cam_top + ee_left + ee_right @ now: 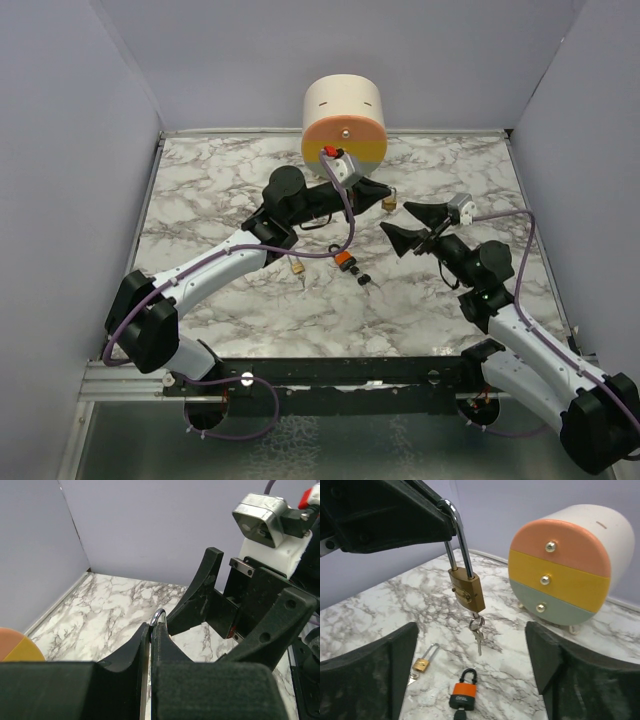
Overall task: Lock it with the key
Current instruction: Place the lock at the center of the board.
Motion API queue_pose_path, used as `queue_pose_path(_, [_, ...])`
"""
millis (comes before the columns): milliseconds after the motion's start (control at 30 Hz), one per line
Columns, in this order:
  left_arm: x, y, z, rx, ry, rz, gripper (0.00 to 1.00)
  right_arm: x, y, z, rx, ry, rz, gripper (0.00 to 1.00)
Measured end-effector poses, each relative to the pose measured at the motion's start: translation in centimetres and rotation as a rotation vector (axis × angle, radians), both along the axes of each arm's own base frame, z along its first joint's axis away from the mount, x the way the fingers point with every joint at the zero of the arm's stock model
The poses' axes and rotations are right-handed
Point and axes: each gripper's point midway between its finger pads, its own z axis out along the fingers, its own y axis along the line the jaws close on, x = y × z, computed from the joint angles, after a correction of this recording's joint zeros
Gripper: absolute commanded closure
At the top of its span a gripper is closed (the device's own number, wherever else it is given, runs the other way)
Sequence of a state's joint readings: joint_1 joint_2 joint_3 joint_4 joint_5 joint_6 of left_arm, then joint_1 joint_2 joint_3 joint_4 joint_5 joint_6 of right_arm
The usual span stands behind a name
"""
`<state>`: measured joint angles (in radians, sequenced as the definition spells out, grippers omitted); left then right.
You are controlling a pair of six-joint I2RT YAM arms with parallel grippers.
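Observation:
My left gripper (383, 192) is shut on the silver shackle (158, 615) of a brass padlock (466, 588), which hangs below its fingers (420, 515) above the table. A bunch of silvery keys (477, 632) dangles from the padlock's underside. My right gripper (408, 225) faces the padlock from the right, open, its fingers (385, 665) standing either side of the hanging keys without touching them. On the marble lie an orange-and-black padlock (462, 692) with a black-headed key (460, 714) at its base, seen from above beside the padlock (364, 279).
A small brass padlock (421, 664) with a long shackle lies left of the orange one. A round drawer box (343, 120) with peach, yellow and grey-green fronts (560, 570) stands at the back wall. Lilac walls enclose the table on three sides.

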<state>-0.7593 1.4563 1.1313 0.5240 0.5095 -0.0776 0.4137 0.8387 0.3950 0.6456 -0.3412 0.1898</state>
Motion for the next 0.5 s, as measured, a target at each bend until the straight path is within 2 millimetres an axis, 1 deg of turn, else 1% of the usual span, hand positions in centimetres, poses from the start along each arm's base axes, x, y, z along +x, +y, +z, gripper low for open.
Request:
queue_pose_path(33, [0.0,0.0,0.0,0.0,0.002,-0.003,1.0,0.1,-0.2,0.0,0.003,0.002,-0.012,0.45])
queue_pose_path(67, [-0.1,0.0,-0.1,0.0,0.005,-0.008,1.0,0.2,-0.2,0.0,0.008,0.006,-0.018,0.5])
queue_pose_path(100, [-0.2,0.0,-0.2,0.001,0.008,-0.014,1.0,0.3,-0.4,0.0,0.011,0.009,-0.027,0.51])
queue_pose_path(233, [-0.4,0.0,-0.7,0.006,0.024,-0.026,1.0,0.3,-0.6,-0.4,0.019,0.021,-0.038,0.5])
queue_pose_path(400, [-0.6,0.0,-0.7,0.003,0.033,-0.037,1.0,0.1,-0.6,-1.4,0.014,0.037,-0.031,0.49])
queue_pose_path(500, [-0.7,0.0,-0.7,0.002,0.04,-0.044,1.0,0.1,-0.4,-1.5,0.016,0.038,-0.022,0.49])
